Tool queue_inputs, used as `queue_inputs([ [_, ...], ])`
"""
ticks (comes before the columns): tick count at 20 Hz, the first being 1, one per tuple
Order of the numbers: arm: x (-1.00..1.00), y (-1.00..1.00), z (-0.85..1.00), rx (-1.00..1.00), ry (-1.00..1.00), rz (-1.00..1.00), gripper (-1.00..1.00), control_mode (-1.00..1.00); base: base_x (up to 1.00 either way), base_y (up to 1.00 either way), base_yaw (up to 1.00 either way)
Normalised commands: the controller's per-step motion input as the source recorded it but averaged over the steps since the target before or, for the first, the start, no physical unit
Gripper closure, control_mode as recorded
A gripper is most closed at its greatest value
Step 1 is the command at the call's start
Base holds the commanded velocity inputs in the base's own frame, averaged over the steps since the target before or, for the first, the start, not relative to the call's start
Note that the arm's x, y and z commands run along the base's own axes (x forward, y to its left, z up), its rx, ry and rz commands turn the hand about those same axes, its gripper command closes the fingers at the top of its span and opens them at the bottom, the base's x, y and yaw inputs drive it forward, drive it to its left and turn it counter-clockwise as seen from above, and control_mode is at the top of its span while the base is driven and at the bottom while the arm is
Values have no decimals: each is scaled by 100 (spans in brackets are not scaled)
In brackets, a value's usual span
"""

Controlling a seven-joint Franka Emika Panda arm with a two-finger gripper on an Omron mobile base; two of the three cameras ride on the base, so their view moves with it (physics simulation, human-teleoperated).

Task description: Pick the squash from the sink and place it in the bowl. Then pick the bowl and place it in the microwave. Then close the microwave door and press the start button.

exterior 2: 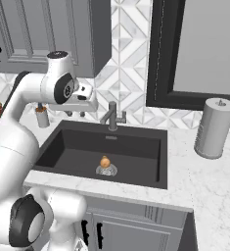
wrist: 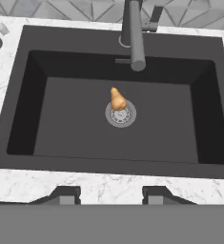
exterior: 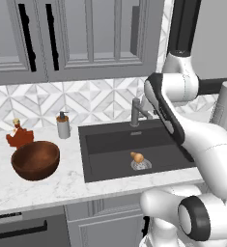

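While the hand [wrist: 111, 193] hangs high above the sink [wrist: 27, 119], its two fingertips [wrist: 66, 194] stand apart with nothing between them, over the front desk [wrist: 108, 183] edge in the hand view. Squash [wrist: 117, 99] lies on the sink floor, touching the back edge of the round drain [wrist: 121, 114], neck pointing toward the faucet [wrist: 134, 33]. Same squash at the drain from the left base [exterior: 136, 157] and right base [exterior 2: 104, 162] views. In the right base view the wrist sits above the sink's back-left corner, well clear of the squash. Bowl [exterior: 35, 160] sits upright on the desk left of the sink, apart from it, nothing visible inside. A reddish bottle [exterior: 19, 135] stands just behind the bowl, a soap dispenser [exterior: 63, 125] near the sink's back-left corner. Paper towel roll [exterior 2: 214, 128] stands on the desk right of the sink. Grey cabinets [exterior: 86, 38] hang above.
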Motion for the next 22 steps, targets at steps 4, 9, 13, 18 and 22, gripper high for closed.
queue_inputs([
  [4, -36, 18, -5, -1, 0, 4, -100, -100, 0, 0, 0],
  [9, -3, 80, -46, -11, 7, 1, -100, -100, 0, 0, 0],
  [13, 19, 48, -57, -15, 27, 4, -100, -100, 0, 0, 0],
  [18, 33, 11, -47, -8, 21, 6, -100, -100, 0, 0, 0],
  [22, 41, -3, -70, -4, 22, 6, -100, -100, 0, 0, 0],
])
